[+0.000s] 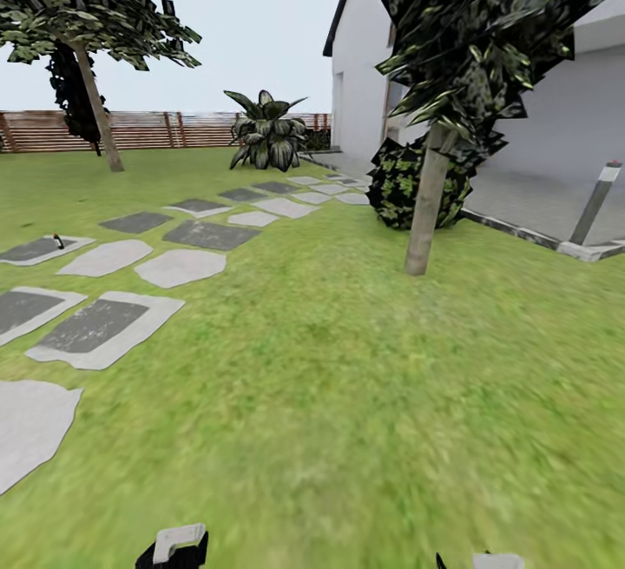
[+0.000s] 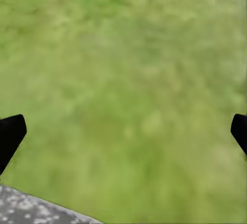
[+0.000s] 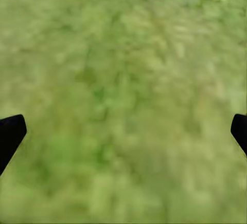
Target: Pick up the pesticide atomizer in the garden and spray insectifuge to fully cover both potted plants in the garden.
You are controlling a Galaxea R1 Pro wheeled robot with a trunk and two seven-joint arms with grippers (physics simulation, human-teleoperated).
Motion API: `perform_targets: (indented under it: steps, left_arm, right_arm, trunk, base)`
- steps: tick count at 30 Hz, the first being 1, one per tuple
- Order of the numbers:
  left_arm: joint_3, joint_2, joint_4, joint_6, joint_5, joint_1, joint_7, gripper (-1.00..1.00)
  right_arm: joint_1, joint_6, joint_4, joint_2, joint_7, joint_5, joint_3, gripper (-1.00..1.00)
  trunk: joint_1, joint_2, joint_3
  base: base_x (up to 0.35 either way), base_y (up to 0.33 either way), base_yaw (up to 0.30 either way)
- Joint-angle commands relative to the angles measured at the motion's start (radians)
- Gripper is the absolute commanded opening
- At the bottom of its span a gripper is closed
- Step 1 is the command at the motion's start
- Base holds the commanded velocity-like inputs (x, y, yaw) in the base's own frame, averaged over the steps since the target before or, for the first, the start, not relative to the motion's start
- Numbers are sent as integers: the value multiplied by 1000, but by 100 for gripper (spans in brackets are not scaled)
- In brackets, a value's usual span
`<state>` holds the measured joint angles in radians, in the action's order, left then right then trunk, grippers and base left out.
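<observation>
At the left edge of the head view, a small dark atomizer stands upright on a stepping stone, well away across the lawn. It's probably light, rigid and slick, best pinched round its slim body. Both the left gripper and right gripper hang spread wide, empty, over grass.

1. The lawn spreads across the foreground of the garden.
2. Stepping stones run on the lawn from near left toward the far middle.
3. A small dark object, too small to identify, stands on a left stone.
4. A tree rises far left, before the fence.
5. A broad-leaved plant sits at the path's far end.
6. A second tree stands right of the path, a bush just behind it.
7. The house lies right, a bollard lamp beside its paving.
</observation>
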<state>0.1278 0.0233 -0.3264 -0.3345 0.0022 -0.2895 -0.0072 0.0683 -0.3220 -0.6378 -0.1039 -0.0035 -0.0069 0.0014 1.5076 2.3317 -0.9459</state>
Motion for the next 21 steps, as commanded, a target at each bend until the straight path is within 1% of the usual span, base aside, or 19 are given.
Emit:
perform_targets:
  steps: [1,4,5,6,8,11,16,18,21]
  left_arm:
    - [0,-3,-2,-3,-2,-9,-1,100]
    - [-6,-12,-3,1,-7,-73,-3,100]
    - [-6,-13,-2,3,-7,-86,-3,100]
    - [-7,-12,1,7,-7,-124,-3,100]
    - [-8,-9,5,13,-7,-166,-3,100]
    - [-9,-6,7,13,-7,-179,-3,100]
    - [-11,1,10,12,-7,-176,-4,100]
    - [-10,1,9,7,-7,-174,-3,100]
    - [-4,1,10,4,-3,-171,-2,100]
  right_arm:
    - [5,-2,-9,-1,-1,4,0,100]
    - [62,-1,-50,-2,-1,16,0,100]
    - [73,-1,-53,-2,-1,16,0,100]
    - [110,-1,-59,-2,-1,18,0,100]
    - [156,0,-63,-2,-1,19,0,100]
    - [173,0,-59,-2,0,19,0,100]
    - [180,-1,-25,-3,4,20,1,100]
    - [181,-3,16,-4,3,19,-2,100]
    - [182,-3,31,-5,1,19,-4,100]
  trunk:
    - [0,0,-1]
    - [0,0,-1]
    - [0,0,-1]
    - [0,0,-1]
    - [0,0,-1]
    - [0,0,-1]
    - [0,0,-1]
    - [0,0,-1]
    - [0,0,-1]
  base:
    - [331,30,0]
    - [336,11,0]
    - [337,5,0]
    - [338,3,0]
    - [339,1,0]
    - [339,0,0]
    - [338,2,0]
    - [285,137,8]
    - [215,219,105]
